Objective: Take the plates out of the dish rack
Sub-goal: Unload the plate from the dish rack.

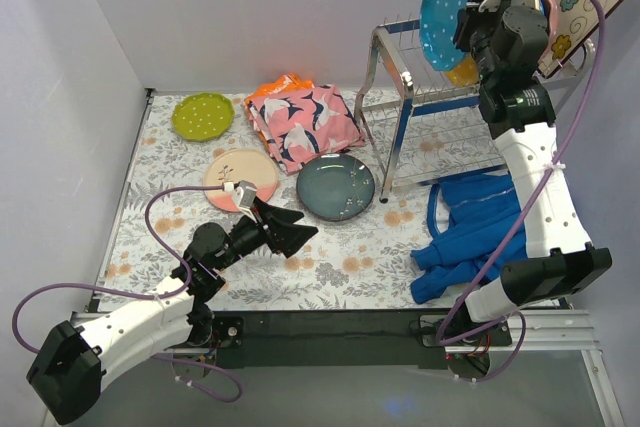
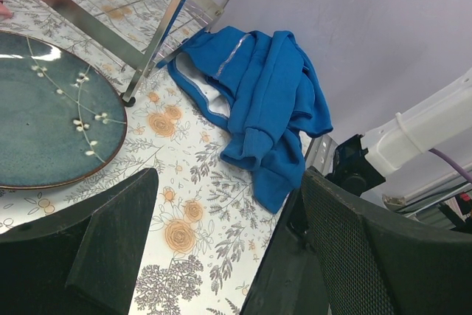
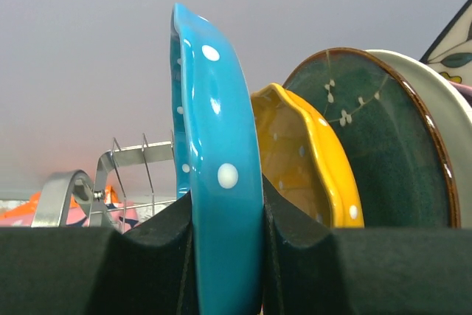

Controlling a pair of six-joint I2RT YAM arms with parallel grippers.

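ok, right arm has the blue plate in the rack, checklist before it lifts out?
1. Right gripper clamps blue dotted plate rim on both faces: ok.
2. Clearance from yellow plate behind: cannot tell, they overlap in wrist view.
3. Bare table patch near dark teal plate for set-down: ok.
4. Left gripper open, well away from dish rack: ok.
5. Blue garment lies under right arm: not ok.

The floral table (image 1: 330, 269) carries a lime dotted plate (image 1: 203, 115), cream-pink plate (image 1: 238, 173), dark teal plate (image 1: 336, 187), bird-print cloth (image 1: 303, 125), blue garment (image 1: 470, 232) and the dish rack (image 1: 399, 133).
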